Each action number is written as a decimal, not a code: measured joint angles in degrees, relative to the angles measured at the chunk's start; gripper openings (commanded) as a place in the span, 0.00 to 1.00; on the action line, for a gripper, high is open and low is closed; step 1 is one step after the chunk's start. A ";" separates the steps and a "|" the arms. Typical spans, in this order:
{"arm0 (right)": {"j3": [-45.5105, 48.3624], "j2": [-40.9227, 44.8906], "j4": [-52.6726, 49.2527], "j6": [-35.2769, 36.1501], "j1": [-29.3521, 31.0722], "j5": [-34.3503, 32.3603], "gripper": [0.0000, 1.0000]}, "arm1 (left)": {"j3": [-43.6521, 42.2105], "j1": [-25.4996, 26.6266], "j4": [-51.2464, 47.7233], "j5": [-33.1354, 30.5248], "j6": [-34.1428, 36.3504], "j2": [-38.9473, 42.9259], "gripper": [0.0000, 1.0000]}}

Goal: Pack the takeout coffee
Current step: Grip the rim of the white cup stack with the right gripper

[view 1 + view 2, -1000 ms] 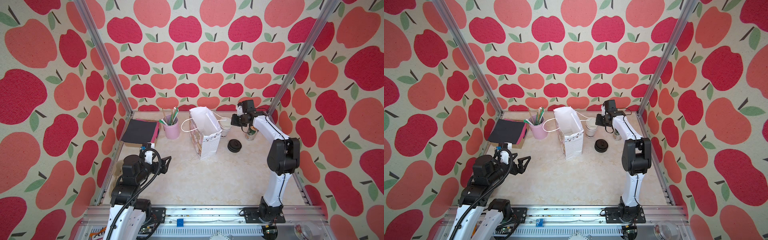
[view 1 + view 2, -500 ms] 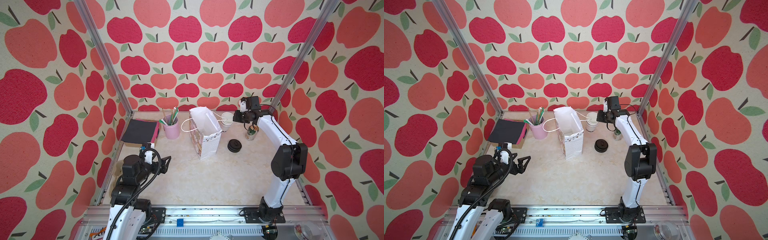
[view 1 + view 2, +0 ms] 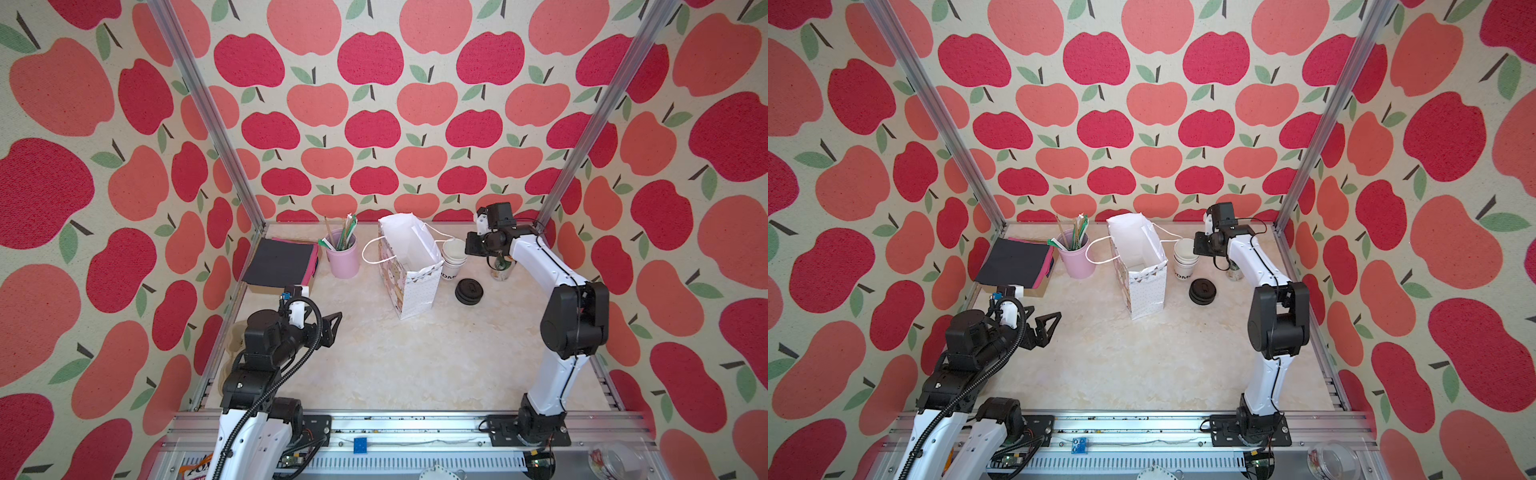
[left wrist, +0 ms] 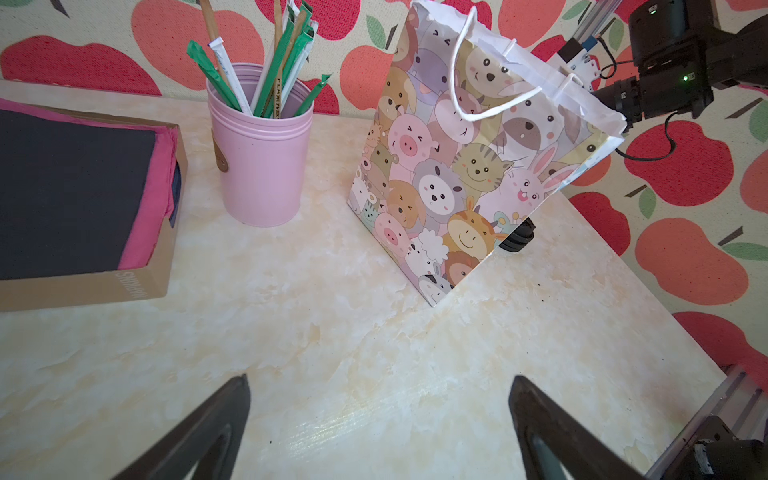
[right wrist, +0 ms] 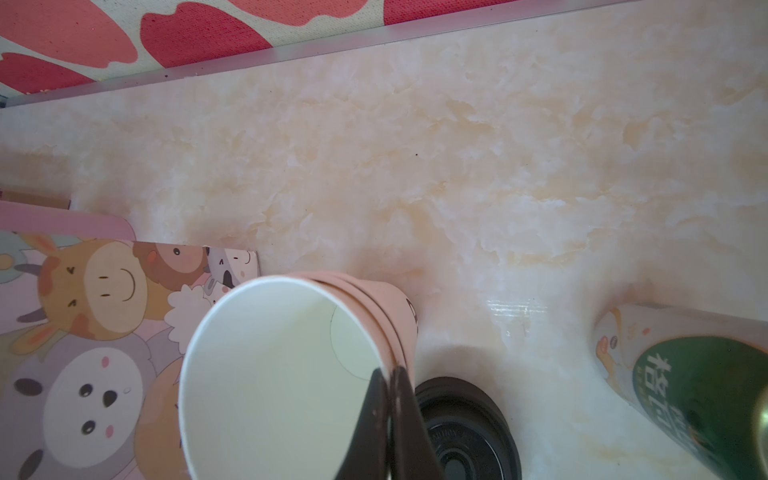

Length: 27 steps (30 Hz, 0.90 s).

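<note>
No takeout coffee with a lid on it shows in any view. A stack of nested white paper cups (image 3: 453,259) (image 3: 1185,259) (image 5: 270,365) stands right of the open animal-print gift bag (image 3: 415,291) (image 3: 1146,291) (image 4: 457,187). My right gripper (image 5: 388,370) (image 3: 467,249) (image 3: 1196,249) is shut on the rim of the top cup. Black lids (image 3: 468,291) (image 3: 1202,291) (image 5: 461,428) lie stacked in front of the cups. At the front left, far from the bag, my left gripper (image 4: 380,380) (image 3: 328,332) (image 3: 1044,328) hovers open and empty above the table.
A green drink can (image 3: 500,268) (image 5: 698,382) stands under the right forearm near the right wall. A pink cup of wrapped straws (image 3: 344,259) (image 4: 262,166) and a cardboard box of dark and pink napkins (image 3: 278,264) (image 4: 75,195) stand at the back left.
The right arm's elbow has moved only slightly to the right and its wrist has shifted a little, with the gripper still shut at the cups. The left arm has not moved.
</note>
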State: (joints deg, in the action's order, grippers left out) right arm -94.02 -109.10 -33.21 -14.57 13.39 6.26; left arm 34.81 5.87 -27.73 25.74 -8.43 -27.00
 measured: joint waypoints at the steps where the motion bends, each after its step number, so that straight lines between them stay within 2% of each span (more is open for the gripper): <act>1: 0.00 -0.13 -0.07 0.26 0.00 -0.15 0.08 | 0.00 0.00 0.00 -0.02 0.00 -0.02 0.99; 5: 0.00 -0.35 -0.63 1.25 0.00 -0.20 0.24 | 0.00 -0.15 0.02 -0.02 0.00 -0.04 0.99; 12: -0.02 -0.33 -1.55 3.65 0.00 -1.55 0.47 | 0.00 -0.26 0.00 0.00 0.00 -0.07 0.99; 16: -0.02 0.52 -2.08 6.10 0.11 -3.17 0.51 | 0.00 -0.37 0.00 -0.02 0.00 -0.07 0.99; 21: 1.75 6.19 -1.01 12.81 2.03 -4.28 0.54 | 0.00 -0.44 0.00 -0.02 0.00 -0.07 0.99; 27: 4.04 10.62 1.40 19.93 6.97 -1.29 0.56 | 0.00 -0.59 -0.02 -0.26 0.00 -0.07 0.99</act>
State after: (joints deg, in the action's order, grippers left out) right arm -89.97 -98.48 -31.81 5.37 20.36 4.97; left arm 34.81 5.28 -27.75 25.47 -8.43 -27.07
